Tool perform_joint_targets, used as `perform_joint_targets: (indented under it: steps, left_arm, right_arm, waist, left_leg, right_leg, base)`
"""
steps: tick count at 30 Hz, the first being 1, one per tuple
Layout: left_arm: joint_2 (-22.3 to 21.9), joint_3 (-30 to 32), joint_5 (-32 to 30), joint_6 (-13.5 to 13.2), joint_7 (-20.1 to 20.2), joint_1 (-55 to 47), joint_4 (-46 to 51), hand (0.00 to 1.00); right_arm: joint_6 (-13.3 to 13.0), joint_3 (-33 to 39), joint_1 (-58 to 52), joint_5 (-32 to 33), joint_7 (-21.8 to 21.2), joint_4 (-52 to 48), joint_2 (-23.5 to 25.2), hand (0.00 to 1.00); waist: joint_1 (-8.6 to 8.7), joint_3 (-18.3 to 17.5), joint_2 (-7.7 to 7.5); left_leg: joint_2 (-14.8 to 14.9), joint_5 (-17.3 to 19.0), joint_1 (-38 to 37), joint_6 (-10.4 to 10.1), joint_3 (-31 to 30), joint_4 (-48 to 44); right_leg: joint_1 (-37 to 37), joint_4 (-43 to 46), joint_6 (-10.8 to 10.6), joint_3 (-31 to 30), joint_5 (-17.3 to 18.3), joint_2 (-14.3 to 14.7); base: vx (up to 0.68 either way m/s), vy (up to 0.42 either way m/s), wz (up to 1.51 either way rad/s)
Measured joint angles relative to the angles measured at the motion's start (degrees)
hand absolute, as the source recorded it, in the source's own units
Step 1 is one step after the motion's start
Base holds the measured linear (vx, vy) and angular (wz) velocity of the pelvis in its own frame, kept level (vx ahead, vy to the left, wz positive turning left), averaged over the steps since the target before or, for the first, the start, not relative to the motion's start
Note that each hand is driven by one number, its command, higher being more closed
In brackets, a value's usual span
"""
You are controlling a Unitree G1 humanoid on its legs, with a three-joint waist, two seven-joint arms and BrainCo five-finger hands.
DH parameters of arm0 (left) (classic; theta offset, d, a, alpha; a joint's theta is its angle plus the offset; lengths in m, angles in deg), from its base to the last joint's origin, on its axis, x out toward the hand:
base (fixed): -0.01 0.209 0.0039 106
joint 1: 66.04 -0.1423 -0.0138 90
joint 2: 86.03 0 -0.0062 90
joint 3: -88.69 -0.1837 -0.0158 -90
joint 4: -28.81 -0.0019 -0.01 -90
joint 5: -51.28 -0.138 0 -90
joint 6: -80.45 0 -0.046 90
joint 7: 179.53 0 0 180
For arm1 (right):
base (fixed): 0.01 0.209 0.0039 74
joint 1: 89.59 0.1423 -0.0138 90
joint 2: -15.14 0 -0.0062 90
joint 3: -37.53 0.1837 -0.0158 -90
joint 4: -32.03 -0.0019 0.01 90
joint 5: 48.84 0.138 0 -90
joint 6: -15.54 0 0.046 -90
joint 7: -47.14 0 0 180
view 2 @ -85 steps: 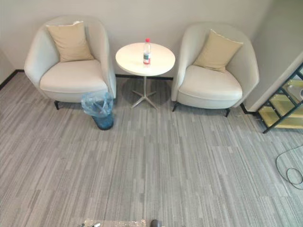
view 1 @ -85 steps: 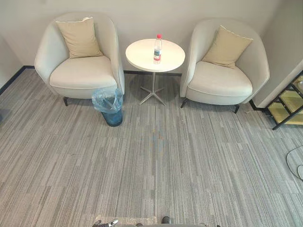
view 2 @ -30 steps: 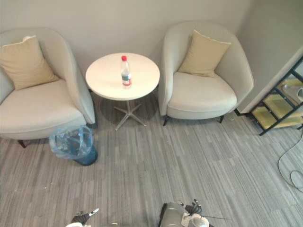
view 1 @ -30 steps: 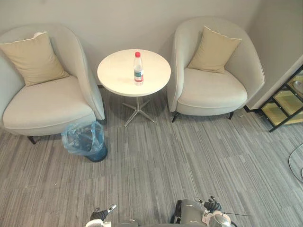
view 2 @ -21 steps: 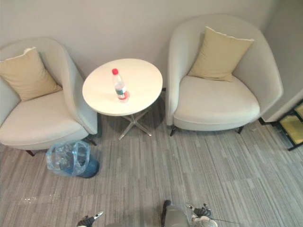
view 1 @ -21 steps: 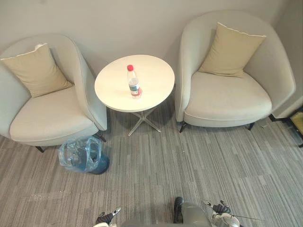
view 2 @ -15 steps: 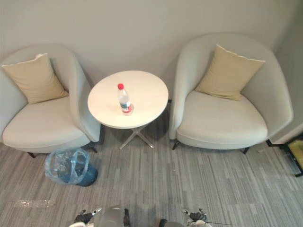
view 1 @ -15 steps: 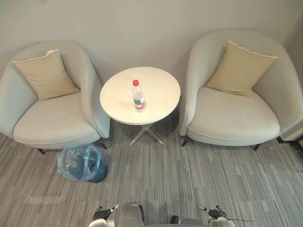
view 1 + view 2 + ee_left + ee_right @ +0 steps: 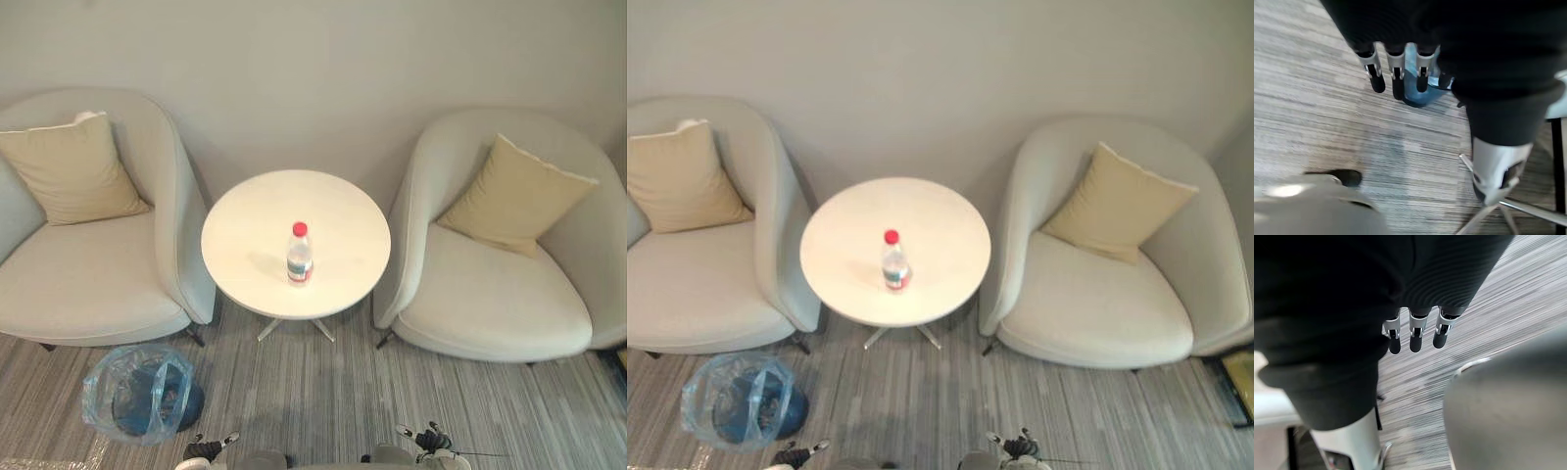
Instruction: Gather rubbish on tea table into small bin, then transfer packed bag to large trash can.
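Left eye view puts the one piece of rubbish, a clear plastic bottle with a red cap, upright near the middle of the round white tabletop. It sits a touch toward 5 o'clock of centre and well clear of the rim. The small bin stands on the floor at about 7 o'clock from the table, just beside the front corner of the armchair at 9 o'clock. Its blue translucent bag billows loosely over the rim, mouth open.

Both hands hang low, well short of the table. The left hand has its fingers straight and relaxed, holding nothing, with the bin showing past them. The right hand likewise hangs slack and empty above the floor.

By its look the bottle should be light, thin-walled and smooth, likely to dent under a hard squeeze and slide in a loose one. How much liquid it holds I cannot tell, so its weight is uncertain. Tall and narrow on a small base, it would tip at a sideways nudge. The best hold looks to be round the labelled middle of the body, thumb opposite the fingers, coming in from 6 o'clock rather than pinching the cap. The bag is thin, soft film and will probably sag when lifted, so gathering its rim would serve.
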State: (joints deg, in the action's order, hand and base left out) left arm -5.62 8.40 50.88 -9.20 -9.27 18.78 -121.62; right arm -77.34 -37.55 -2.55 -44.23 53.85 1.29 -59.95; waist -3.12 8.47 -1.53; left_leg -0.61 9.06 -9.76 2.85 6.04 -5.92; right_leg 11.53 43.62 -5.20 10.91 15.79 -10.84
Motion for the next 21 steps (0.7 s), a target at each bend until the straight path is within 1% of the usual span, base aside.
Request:
perform_joint_targets:
  steps: [1,2,3,4,5,6,7,8,9,11,12,13,14,15,16,17,18,19,21]
  left_arm:
    - [-0.29,0.72,0.0,-0.01,-0.04,-0.05,0.05,0.0]
    - [-0.33,1.06,-0.04,-0.04,0.02,-0.16,0.06,0.0]
    - [-0.29,1.79,-0.09,-0.08,0.09,-0.33,0.1,0.0]
    - [-0.35,3.16,-0.52,-0.02,0.0,-0.42,-0.04,0.0]
    - [-1.13,3.52,-0.59,0.07,-0.01,-0.26,-0.15,0.0]
    - [-2.6,4.3,-0.71,0.01,0.0,-0.4,-0.35,0.0]
    - [-3.55,4.72,-0.75,-0.06,-0.01,-0.72,-0.36,0.0]
    - [-3.87,4.71,-0.95,-0.07,0.0,-0.74,-0.3,0.0]
    - [-3.94,4.54,-1.4,-0.05,0.07,-0.53,-0.24,0.0]
    - [-3.9,4.44,-1.78,-0.11,0.11,-0.51,0.43,0.0]
    - [-3.78,4.41,-1.81,-0.14,0.12,-0.62,0.9,0.0]
    - [-3.73,4.39,-1.8,-0.16,0.13,-0.78,1.18,0.0]
    - [-3.71,4.3,-1.83,-0.34,0.18,-1.02,1.36,0.0]
    - [-3.4,3.79,-1.83,-0.53,0.19,-1.04,1.34,0.0]
    - [-3.33,3.6,-1.82,-0.6,0.17,-1.01,1.34,0.0]
    - [-3.14,3.25,-1.83,-0.7,0.13,-1.0,1.29,0.0]
    - [-2.68,3.13,-1.98,-0.71,0.18,-0.83,1.14,0.0]
    - [-2.37,3.1,-2.29,-0.65,0.15,-0.83,1.13,0.0]
    - [-0.92,1.8,-3.52,-0.69,0.18,-0.97,0.89,0.0]
  right_arm:
    - [-0.01,-0.02,0.12,-0.02,-0.06,0.08,-0.06,0.0]
    - [-0.01,-0.14,0.15,-0.03,-0.07,0.22,-0.05,0.0]
    - [0.0,-0.64,0.03,-0.03,-0.01,0.38,0.08,0.0]
    - [-0.02,-1.05,-0.24,-0.02,0.02,0.51,0.75,0.0]
    - [0.08,-1.19,-0.14,-0.11,-0.05,0.56,0.05,0.0]
    - [0.07,-1.33,-0.36,-0.09,-0.07,0.62,-1.1,0.0]
    - [0.09,-1.63,-0.44,-0.12,-0.06,0.75,-1.81,0.0]
    - [0.09,-1.66,-0.46,-0.12,-0.03,0.79,-2.09,0.0]
    - [0.07,-1.78,-0.48,-0.08,0.08,0.85,-2.31,0.0]
    - [0.11,-2.43,-0.62,-0.11,0.24,0.95,-2.39,0.0]
    - [0.1,-2.91,-0.67,-0.1,0.3,1.2,-2.38,0.0]
    - [0.1,-3.19,-0.66,-0.1,0.34,1.33,-2.39,0.0]
    - [0.06,-3.66,-0.63,-0.12,0.46,1.37,-2.43,0.0]
    - [0.03,-3.97,-0.57,-0.11,0.52,1.34,-2.43,0.0]
    - [0.04,-4.1,-0.53,-0.12,0.52,1.35,-2.44,0.0]
    - [0.03,-4.48,-0.53,-0.1,0.53,1.37,-2.53,0.0]
    - [0.1,-5.22,-0.41,-0.12,0.61,1.51,-2.43,0.0]
    - [0.07,-6.29,-0.45,-0.16,0.58,1.31,-2.35,0.0]
    - [-0.04,-7.81,-0.69,-0.24,0.57,1.01,-1.98,0.0]
  waist:
    - [-0.01,0.02,0.09]
    - [-0.05,0.0,0.06]
    - [-0.12,-0.27,-0.48]
    - [-0.09,-0.85,-1.82]
    - [-0.4,-0.84,-0.74]
    - [-0.43,-1.4,1.35]
    - [-0.33,-1.7,2.38]
    - [-0.29,-1.94,2.96]
    - [-0.1,-1.77,3.36]
    - [-0.33,-1.63,3.11]
    - [-0.55,-1.46,2.84]
    - [-0.59,-1.48,2.79]
    - [-0.54,-1.46,2.78]
    - [-0.42,-1.42,2.7]
    - [-0.44,-1.36,2.61]
    - [-0.46,-1.26,2.54]
    - [-0.87,-1.05,2.03]
    - [-1.0,-1.4,2.19]
    - [-0.91,-1.99,0.5]
  left_leg:
    - [0.56,0.45,-0.43,-0.76,-1.04,0.0]
    - [0.85,1.11,-0.39,-1.82,-2.01,-0.06]
    - [0.59,1.83,-0.43,-2.9,-2.72,-0.2]
    - [-0.33,3.15,-0.66,-4.03,-4.52,-0.43]
    - [0.47,3.8,-0.83,-4.55,-4.99,-0.91]
    - [2.06,4.11,-0.14,-5.07,-5.05,-2.23]
    - [3.21,4.52,0.77,-5.74,-5.11,-3.63]
    - [3.74,4.81,1.58,-6.23,-5.11,-5.21]
    - [4.45,5.17,3.13,-6.84,-4.92,-9.0]
    - [5.34,5.05,6.84,-7.29,-3.94,-17.34]
    - [6.07,4.48,9.06,-8.29,-2.71,-21.96]
    - [6.57,4.6,9.86,-8.35,-1.69,-23.71]
    - [7.45,5.82,10.55,-7.83,0.56,-24.19]
    - [7.92,6.61,11.68,-7.21,2.18,-22.5]
    - [7.91,6.67,12.02,-6.98,2.66,-20.52]
    - [7.67,5.14,12.19,-6.52,2.64,-14.2]
    - [7.1,1.99,11.37,-8.03,2.66,-10.14]
    - [6.46,1.51,10.61,-7.63,2.93,-8.55]
    - [4.73,0.68,10.2,-6.53,3.77,-6.67]
  right_leg:
    - [0.54,-5.47,0.24,-0.57,-0.36,0.94]
    - [0.3,-10.93,0.59,-1.97,-2.23,2.12]
    - [0.25,-16.3,1.78,-4.06,-6.39,2.9]
    - [0.05,-18.91,3.17,-4.65,-8.94,2.43]
    - [-1.01,-19.54,3.03,-3.93,-8.01,2.62]
    - [-2.41,-21.78,3.28,-2.7,-8.17,3.86]
    - [-3.6,-23.8,3.47,-1.4,-8.16,4.71]
    - [-4.23,-24.86,3.81,-0.39,-8.09,4.99]
    - [-5.73,-26.08,4.18,1.0,-7.86,5.23]
    - [-7.85,-27.86,4.53,2.26,-7.82,5.45]
    - [-9.39,-29.0,4.73,3.01,-7.83,5.4]
    - [-10.06,-29.67,4.87,3.24,-7.87,5.39]
    - [-11.18,-30.94,4.88,3.71,-7.89,5.42]
    - [-11.58,-31.74,4.64,3.8,-8.07,5.37]
    - [-11.61,-32.0,4.43,3.78,-8.21,5.25]
    - [-11.55,-31.95,3.89,3.8,-8.42,5.08]
    - [-11.61,-31.79,2.89,2.91,-8.22,5.0]
    - [-11.67,-32.24,2.39,2.31,-8.72,4.86]
    - [-11.96,-35.26,1.5,1.9,-10.28,3.85]
  base:
    - [0.2,-0.16,0.56]
    - [0.23,-0.221,0.57]
    - [0.25,-0.274,0.55]
    - [0.23,-0.244,0.4]
    - [0.23,-0.239,0.35]
    - [0.17,-0.158,0.26]
    - [0.18,-0.174,0.33]
    - [0.16,-0.154,0.44]
    - [0.15,-0.173,0.5]
    - [0.08,-0.116,0.44]
    - [0.04,-0.063,0.28]
    - [0.05,-0.051,0.27]
    - [0.04,-0.016,0.25]
    - [0.05,0.015,0.2]
    - [0.04,0.044,0.1]
    - [0.04,0.1,-0.12]
    - [0.06,0.123,-0.19]
    - [0.11,0.143,-0.13]
    - [0.13,0.14,-0.04]
